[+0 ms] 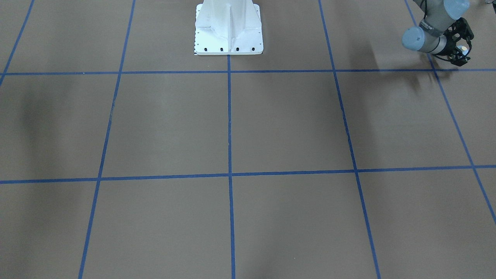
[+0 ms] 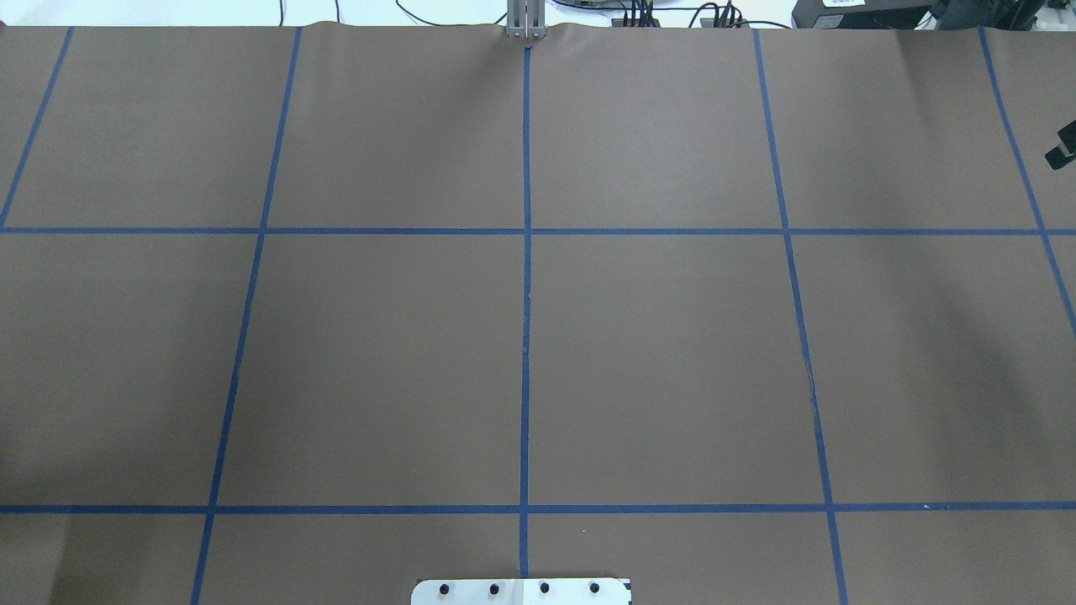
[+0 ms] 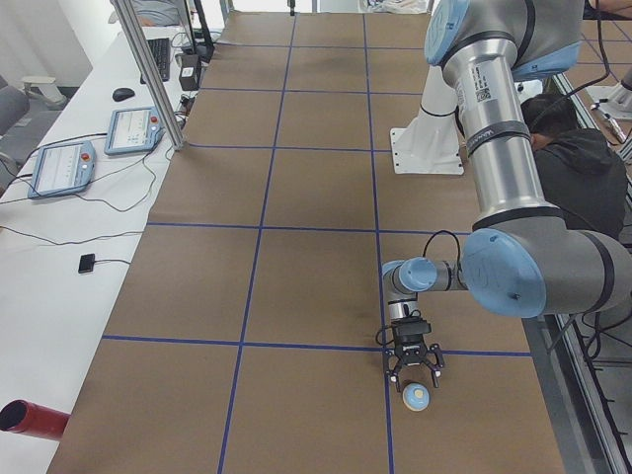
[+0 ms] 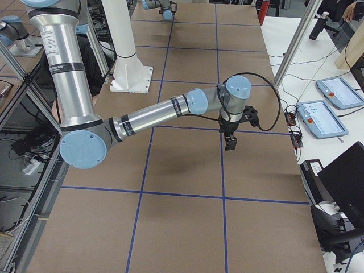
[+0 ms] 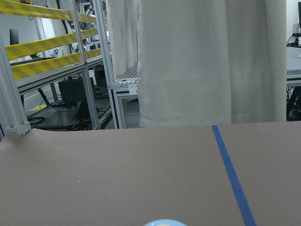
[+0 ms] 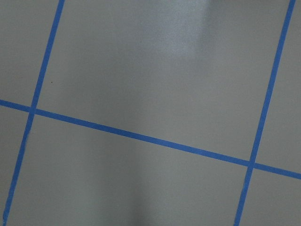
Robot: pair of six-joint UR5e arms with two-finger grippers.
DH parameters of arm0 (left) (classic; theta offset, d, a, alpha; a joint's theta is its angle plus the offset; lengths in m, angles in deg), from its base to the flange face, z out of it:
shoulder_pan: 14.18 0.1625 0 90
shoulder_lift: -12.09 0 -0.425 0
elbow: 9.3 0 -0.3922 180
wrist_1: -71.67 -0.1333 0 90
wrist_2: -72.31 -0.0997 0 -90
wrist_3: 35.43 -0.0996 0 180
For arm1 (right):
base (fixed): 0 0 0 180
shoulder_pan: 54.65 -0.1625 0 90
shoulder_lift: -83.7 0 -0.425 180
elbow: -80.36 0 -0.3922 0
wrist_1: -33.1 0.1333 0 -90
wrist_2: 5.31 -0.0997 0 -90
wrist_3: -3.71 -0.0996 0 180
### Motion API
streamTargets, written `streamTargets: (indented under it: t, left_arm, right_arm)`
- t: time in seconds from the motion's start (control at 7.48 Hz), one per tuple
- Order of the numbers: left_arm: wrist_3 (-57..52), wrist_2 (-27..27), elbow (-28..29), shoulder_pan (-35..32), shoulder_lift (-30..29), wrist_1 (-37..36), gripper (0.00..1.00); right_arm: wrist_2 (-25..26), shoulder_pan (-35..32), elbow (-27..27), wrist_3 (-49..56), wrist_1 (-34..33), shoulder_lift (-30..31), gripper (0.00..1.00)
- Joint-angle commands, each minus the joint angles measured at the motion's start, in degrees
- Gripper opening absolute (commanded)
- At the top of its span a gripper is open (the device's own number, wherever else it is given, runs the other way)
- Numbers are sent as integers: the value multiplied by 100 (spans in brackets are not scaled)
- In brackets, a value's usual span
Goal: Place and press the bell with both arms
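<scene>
The bell, a light-blue dome with a cream button, stands on the brown table near its left end, at the tips of my left gripper. That gripper lies low and level, and its fingers look spread open on either side of the bell. The front-facing view shows the bell as a pale spot inside the black left gripper. Only the bell's top shows at the bottom edge of the left wrist view. My right gripper hangs over the table's right end, pointing down; I cannot tell whether it is open or shut.
The white pedestal is bolted at the robot's side of the table. Blue tape lines grid the brown cover. Pendants and cables lie on the white bench. A red cylinder rests there. A person in black is behind the left arm.
</scene>
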Motion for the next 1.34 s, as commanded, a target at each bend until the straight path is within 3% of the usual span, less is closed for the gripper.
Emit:
streamTargets:
  t: [0.0,0.67,0.94,1.2]
  left_arm:
    - [54,-7,140,52,2,90,100]
    - [63,10,272,219,-42,231,98]
    - [63,10,343,306,-42,213,68]
    - [160,19,343,490,-42,178,15]
  right_arm:
    - [-3,0,-26,0,1,-9,100]
    - [-3,0,-26,0,1,-26,100]
    - [-3,0,-26,0,1,-17,100]
    - [-3,0,-17,0,1,-70,100]
